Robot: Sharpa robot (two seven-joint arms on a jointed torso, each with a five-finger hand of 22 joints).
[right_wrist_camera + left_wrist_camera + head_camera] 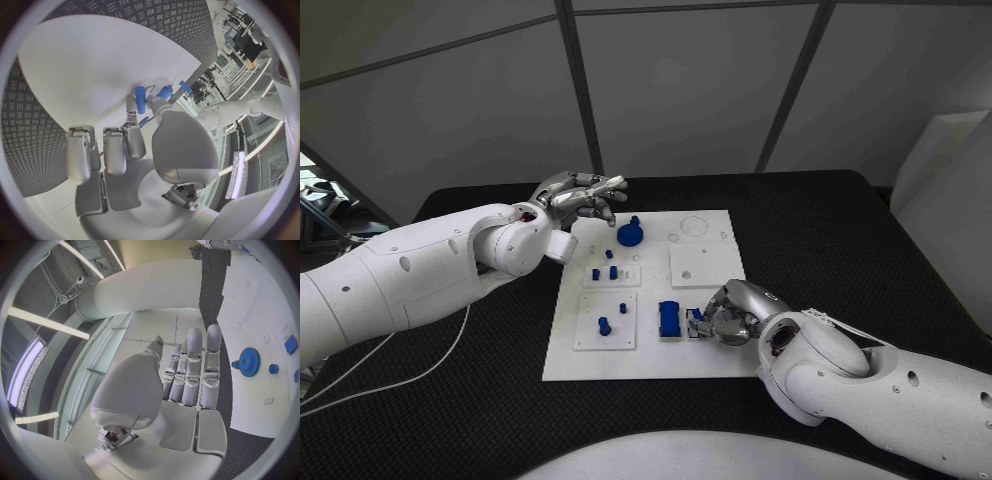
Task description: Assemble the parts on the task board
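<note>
Board (711,345) sits mid-desk (877,250), white against the black top, and I'll use it as the landmark for everything else. Left robot hand (581,198) hangs over the board's far-left corner, fingers spread out and holding nothing. Blue gear (630,235) stands on the board just next to that hand, not touching it; the left wrist view shows the gear (249,361) beside the straight fingers (195,365). Right robot hand (728,318) is down at the board's near-right part, fingers curled around a small blue part (694,316), so it's pinching that one. Blue block (669,319) lies right next to it toward the board's middle. Few little blue pegs (604,272) stand in the left-side plates, with one more peg (604,325) nearer the gear.
</note>
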